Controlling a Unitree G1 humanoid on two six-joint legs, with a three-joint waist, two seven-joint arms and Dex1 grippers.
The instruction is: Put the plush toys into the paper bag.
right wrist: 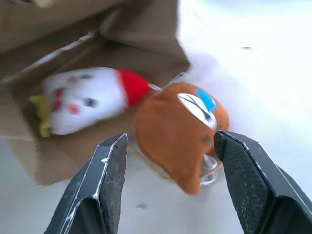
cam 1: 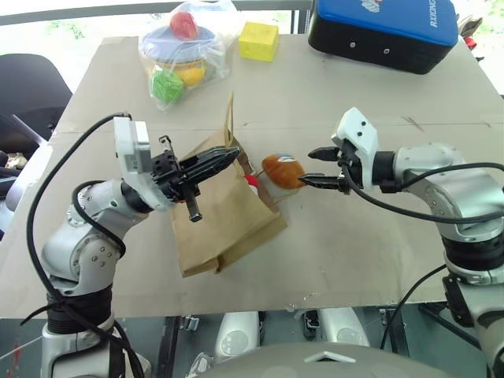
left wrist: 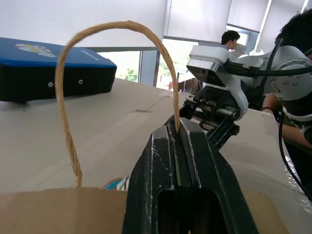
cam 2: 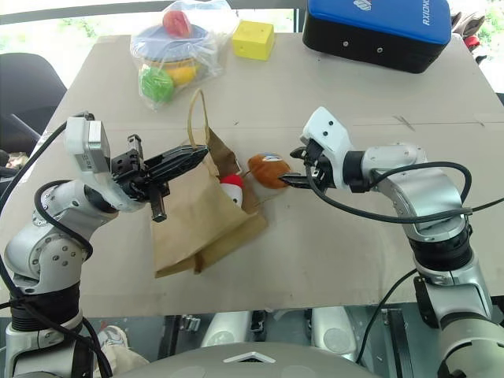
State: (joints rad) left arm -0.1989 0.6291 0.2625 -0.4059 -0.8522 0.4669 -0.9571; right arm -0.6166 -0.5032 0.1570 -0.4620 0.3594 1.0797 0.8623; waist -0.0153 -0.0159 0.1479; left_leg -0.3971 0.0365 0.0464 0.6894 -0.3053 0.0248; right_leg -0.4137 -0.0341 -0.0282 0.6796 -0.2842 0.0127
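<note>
- the paper bag [cam 1: 224, 224] lies on its side near the middle of the surface [cam 1: 370, 252], mouth turned toward the surface's right edge
- the left tool [cam 1: 228, 157] is pressed together on one of the bag's twisted handles [left wrist: 68, 97], holding the mouth up
- the white toy with the red cap [right wrist: 85, 100] already lies inside the bag's mouth
- the brown toy [cam 1: 282, 170] sits on the surface just outside the mouth, blue patch up
- the right tool [cam 1: 313, 167] is spread, one finger to each side of the brown toy, not yet pinching it
- the toy looks light and soft; it should squash under a pinch and not slip, so grip across its round middle
- the bag is thin and floppy; the handle hold is what keeps it open
</note>
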